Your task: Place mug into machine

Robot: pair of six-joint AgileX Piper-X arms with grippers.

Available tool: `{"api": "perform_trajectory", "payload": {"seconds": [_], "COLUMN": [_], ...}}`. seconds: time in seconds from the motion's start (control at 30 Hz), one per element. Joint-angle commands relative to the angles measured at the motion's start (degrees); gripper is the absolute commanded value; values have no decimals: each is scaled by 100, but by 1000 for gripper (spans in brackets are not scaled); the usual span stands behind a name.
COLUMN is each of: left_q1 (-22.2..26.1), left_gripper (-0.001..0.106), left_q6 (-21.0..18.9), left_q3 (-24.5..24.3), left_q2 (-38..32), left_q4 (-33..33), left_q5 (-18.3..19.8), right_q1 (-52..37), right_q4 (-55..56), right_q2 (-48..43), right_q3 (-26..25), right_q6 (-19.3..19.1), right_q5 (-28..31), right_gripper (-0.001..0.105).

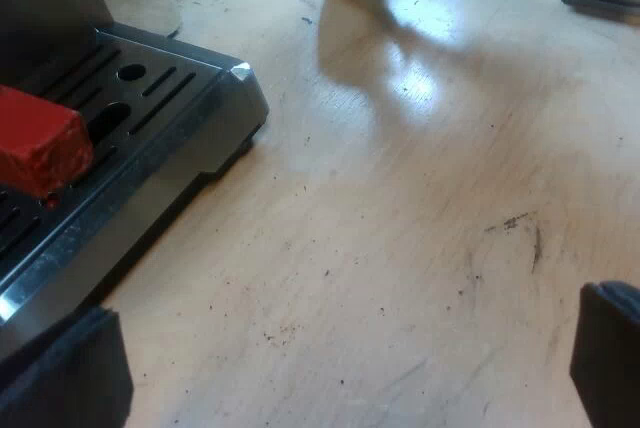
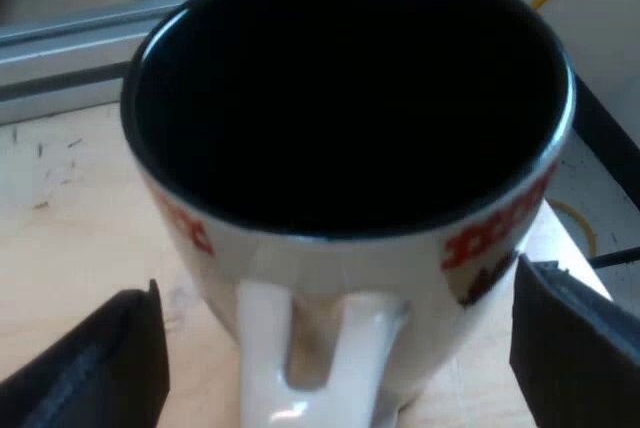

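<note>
Right gripper straddling white mug, black inside

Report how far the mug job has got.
Done: nothing placed; the mug stands on the table, apart from the espresso machine. In hand: the right gripper straddles it, fingers open. Remaining: grip, lift and set it on the drip tray below the red handle end.
</note>
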Motion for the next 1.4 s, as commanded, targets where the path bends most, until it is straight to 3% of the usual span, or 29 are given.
{"api": "perform_trajectory", "payload": {"seconds": [0.03,0.2,0.43,0.57,0.9,1.13,1.2,1.4], "left_q1": [-22,-22,-22,-22,-22,-22,-22,-22], "left_gripper": [91,91,91,91,91,91,91,91], "left_q6": [-45,-45,-45,-45,-45,-45,-45,-45], "left_q3": [-21,-21,-21,-21,-21,-21,-21,-21], "left_q2": [10,10,10,10,10,10,10,10], "left_q4": [-100,-100,-100,-100,-100,-100,-100,-100], "left_q5": [33,33,33,33,33,33,33,33], "right_q1": [-40,-40,-40,-40,-40,-40,-28,-22], "right_q4": [-63,-63,-63,-63,-48,9,359,1309], "right_q2": [-8,-8,-8,-8,-88,-887,-1376,-2501], "right_q3": [-51,-51,-51,-51,9,285,351,349], "right_q6": [-41,-12,6,-27,-385,-385,-517,-514], "right_q5": [-4,32,192,192,159,-125,-524,-768], "right_gripper": [72,65,26,-1,0,0,0,0]}}
